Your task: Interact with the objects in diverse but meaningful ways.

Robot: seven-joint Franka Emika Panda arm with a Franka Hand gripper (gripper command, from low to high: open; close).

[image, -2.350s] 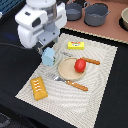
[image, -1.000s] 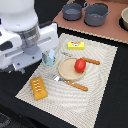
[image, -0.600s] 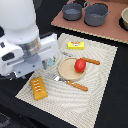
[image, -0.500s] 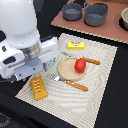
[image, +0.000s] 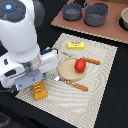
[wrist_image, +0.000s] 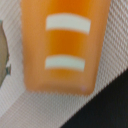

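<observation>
The orange ridged block lies near the front corner of the striped mat, on the exterior view's left. My gripper hangs right above it; the arm's white body hides the fingers. In the wrist view the block fills the frame, orange with two white stripes, and no fingers show. A red tomato sits on a round wooden plate in the mat's middle. The flat yellow box lies at the mat's far edge.
Two utensils with orange handles lie beside the plate. Two grey pots and a bowl stand on a brown board at the back. Dark table surrounds the mat.
The arm has swung from the back of the mat toward the front and come down over the orange block. The tomato, plate and yellow box have stayed put.
</observation>
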